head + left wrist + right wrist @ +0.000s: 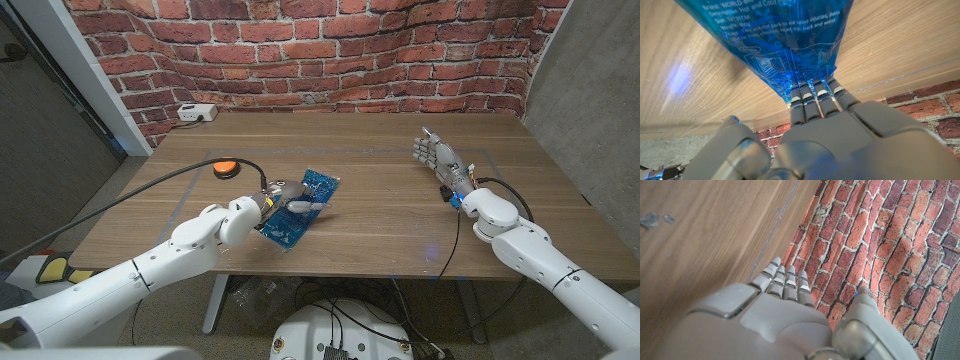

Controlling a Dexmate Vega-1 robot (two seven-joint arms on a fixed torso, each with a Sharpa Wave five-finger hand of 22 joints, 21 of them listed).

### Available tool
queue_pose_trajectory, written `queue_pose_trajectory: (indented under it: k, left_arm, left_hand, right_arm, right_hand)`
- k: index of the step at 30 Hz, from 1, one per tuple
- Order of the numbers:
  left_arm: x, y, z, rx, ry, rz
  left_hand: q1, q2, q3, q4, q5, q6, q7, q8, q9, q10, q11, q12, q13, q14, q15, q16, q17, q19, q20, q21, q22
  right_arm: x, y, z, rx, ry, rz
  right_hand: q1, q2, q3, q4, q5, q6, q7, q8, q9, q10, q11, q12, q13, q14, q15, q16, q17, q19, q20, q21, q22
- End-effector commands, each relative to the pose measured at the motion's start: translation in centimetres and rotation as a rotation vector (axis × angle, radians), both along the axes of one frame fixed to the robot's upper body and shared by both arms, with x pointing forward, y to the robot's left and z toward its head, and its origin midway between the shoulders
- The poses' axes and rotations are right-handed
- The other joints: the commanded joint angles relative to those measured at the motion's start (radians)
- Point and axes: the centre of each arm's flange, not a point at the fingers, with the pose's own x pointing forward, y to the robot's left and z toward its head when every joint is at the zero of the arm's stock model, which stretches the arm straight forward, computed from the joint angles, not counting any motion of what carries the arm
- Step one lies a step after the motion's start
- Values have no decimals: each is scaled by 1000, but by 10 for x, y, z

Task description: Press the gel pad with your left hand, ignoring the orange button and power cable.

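The blue gel pad (301, 207) is seen lying flat on the wooden table (380, 220), near its middle. The left hand (283, 193) is placed over the pad, its straight, close-set fingers (812, 97) touching the pad's surface; nothing is gripped. The orange button (226, 168) sits left of the pad, a dark power cable (130, 195) passing by it. Well to the right of the pad, the right hand (436, 156) is held with fingers extended, holding nothing.

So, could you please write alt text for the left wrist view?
The robot's grey left hand touches its fingertips to the edge of a translucent blue gel pad printed with white text, lying on the wooden table; a red brick wall stands behind.
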Motion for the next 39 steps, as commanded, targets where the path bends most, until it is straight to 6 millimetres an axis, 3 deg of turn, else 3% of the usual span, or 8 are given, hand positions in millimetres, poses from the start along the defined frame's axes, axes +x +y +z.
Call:
queue_pose_trajectory:
  k: [1, 39]
  left_arm:
    - [-9, 3, 7, -18, -49, -1]
    - [-26, 34, 40, -267, -194, -71]
  left_hand:
    - [7, -4, 0, 1, -2, 5, -6, -2, 4, -4, -3, -5, 3, 8, -12, -5, 0, 5, 0, -1, 1]
    - [25, 29, 10, 2, -5, 20, -4, -3, 4, 11, -2, -5, 3, 22, -14, -4, -1, 14, 1, -1, 2]
  right_arm:
    - [0, 1, -2, 17, -18, -3]
    - [2, 10, 2, 27, -48, 5]
  right_hand:
    - [2, 7, -3, -1, 5, 11, 0, 4, 3, 14, -1, 6, 2, 8, 3, 6, 3, 14, 0, 12, 2]
    - [6, 9, -3, -3, 4, 24, -6, 6, 3, 44, -6, 14, 2, 27, -2, 8, 3, 31, 0, 16, 2]
